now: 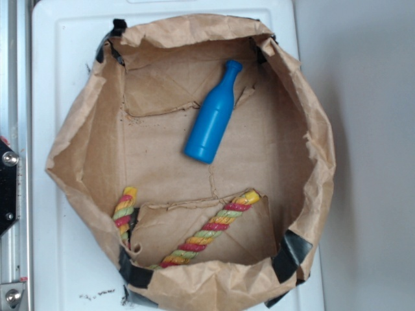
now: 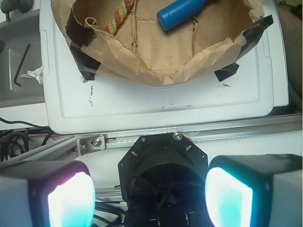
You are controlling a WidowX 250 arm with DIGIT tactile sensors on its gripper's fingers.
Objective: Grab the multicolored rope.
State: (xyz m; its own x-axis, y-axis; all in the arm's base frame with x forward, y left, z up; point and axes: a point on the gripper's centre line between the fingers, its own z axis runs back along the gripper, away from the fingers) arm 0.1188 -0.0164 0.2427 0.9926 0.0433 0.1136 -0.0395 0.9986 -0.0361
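A white tray (image 1: 58,78) is holding the paper bag (image 1: 91,129). The gripper (image 2: 150,194) is hanging wide open and empty, short of the bag. Approach step: next move requires reaching over the multicolored rope (image 1: 211,230).

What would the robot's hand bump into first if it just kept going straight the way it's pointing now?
Probably the robot's own black base, which sits dead centre between the open hand's fingers. The paper bag with the multicolored rope lies off toward the view's top. Depth is hard to judge.
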